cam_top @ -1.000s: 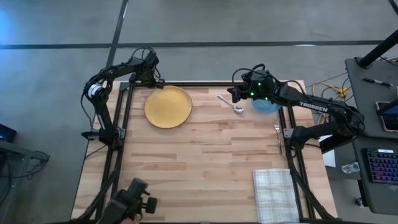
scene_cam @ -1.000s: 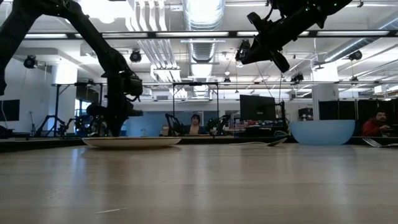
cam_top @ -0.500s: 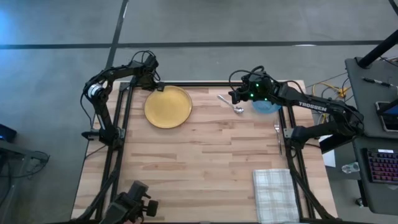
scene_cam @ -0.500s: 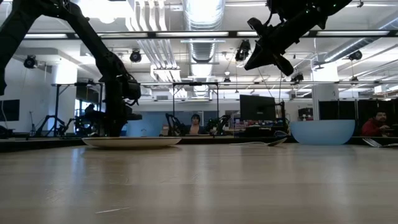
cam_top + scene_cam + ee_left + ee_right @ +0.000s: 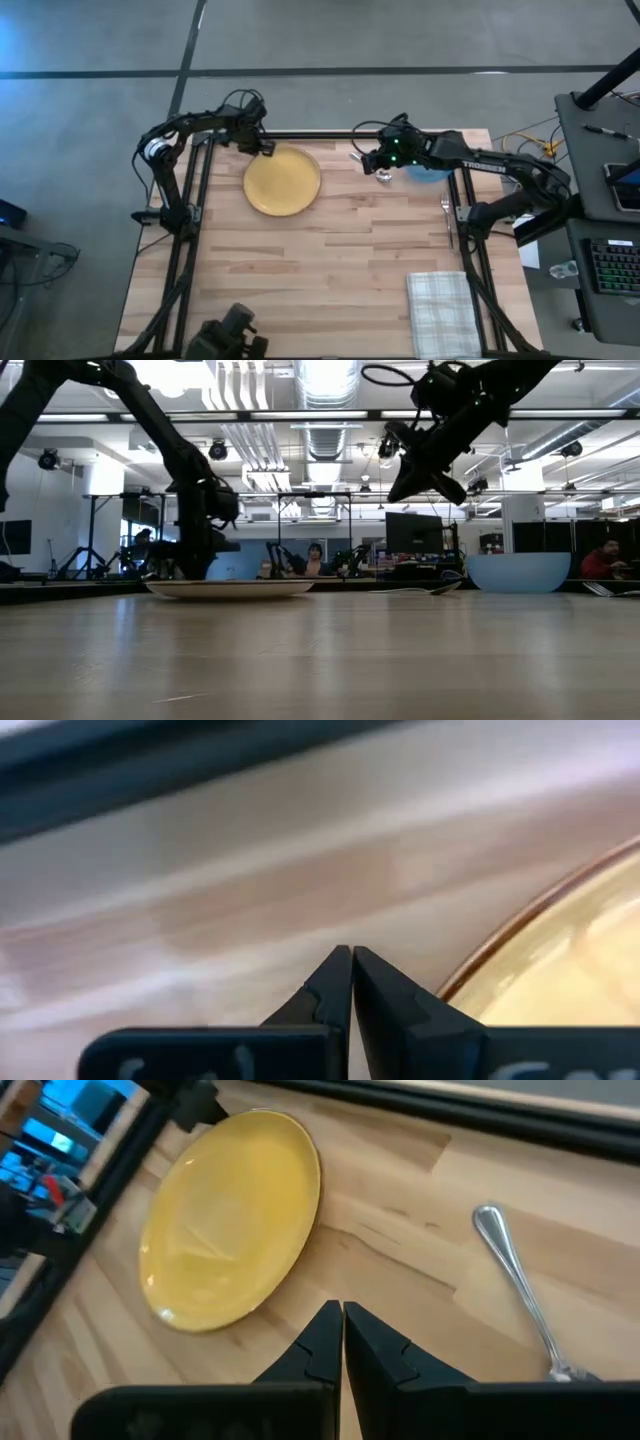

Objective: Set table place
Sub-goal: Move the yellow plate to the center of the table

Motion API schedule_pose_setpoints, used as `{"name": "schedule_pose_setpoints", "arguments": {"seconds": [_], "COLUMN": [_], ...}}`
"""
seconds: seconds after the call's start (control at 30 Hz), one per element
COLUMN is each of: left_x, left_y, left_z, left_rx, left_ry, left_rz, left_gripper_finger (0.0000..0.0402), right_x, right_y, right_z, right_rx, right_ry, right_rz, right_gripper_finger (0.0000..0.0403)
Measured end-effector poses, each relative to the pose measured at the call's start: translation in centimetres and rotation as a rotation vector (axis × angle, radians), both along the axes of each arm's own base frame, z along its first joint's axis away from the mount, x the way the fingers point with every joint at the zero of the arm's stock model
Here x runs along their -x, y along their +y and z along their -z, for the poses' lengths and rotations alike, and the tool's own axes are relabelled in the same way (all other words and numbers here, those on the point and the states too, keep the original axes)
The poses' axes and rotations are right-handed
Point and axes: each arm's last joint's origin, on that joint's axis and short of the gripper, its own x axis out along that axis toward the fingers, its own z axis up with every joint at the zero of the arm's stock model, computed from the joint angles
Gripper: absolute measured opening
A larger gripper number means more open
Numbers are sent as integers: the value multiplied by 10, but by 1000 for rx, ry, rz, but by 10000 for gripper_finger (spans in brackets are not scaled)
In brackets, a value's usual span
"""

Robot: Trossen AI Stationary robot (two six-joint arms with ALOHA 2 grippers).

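Note:
The round yellow plate (image 5: 283, 181) lies flat on the light wooden table (image 5: 320, 260), near the far edge. My left gripper (image 5: 264, 147) is shut and low at the plate's far-left rim (image 5: 500, 935). My right gripper (image 5: 367, 160) is shut and hangs in the air (image 5: 415, 472) between the plate and the translucent blue bowl (image 5: 432, 171), above the silver spoon (image 5: 515, 1280). The right arm hides part of the bowl. The silver fork (image 5: 447, 215) lies by the right edge. The pale checked napkin (image 5: 442, 312) lies flat at the near right corner. My left gripper meets the plate's far-left rim (image 5: 455, 982) with the outer side of its shut fingers (image 5: 390, 995), coming from the far-left side and low over the table. The exact touching spot is hidden behind the fingers. The plate stays flat on the table.
The black metal frame rail (image 5: 310, 134) runs along the far edge, just behind both grippers. A wide stretch of bare wood (image 5: 300, 270) lies between the plate and the napkin. People sit at desks in the room beyond the table (image 5: 315, 558).
My left gripper has moved toward the table's right and slightly toward the near edge, and the plate has slid the same way, staying flat. My right gripper has moved a little toward the table's left and tipped more downward over the spoon. Both stayed shut.

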Motion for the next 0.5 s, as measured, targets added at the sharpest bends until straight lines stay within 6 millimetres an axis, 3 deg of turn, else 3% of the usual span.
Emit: {"name": "schedule_pose_setpoints", "arguments": {"seconds": [0.5], "left_x": [-75], "left_y": [-65], "left_z": [-1], "left_rx": [-13], "left_ry": [-26], "left_rz": [214], "left_gripper_finger": [0], "right_x": [-22], "right_y": [-11], "right_z": [61], "right_rx": [-97], "right_ry": [190], "right_rz": [-42], "right_gripper_finger": [9]}}
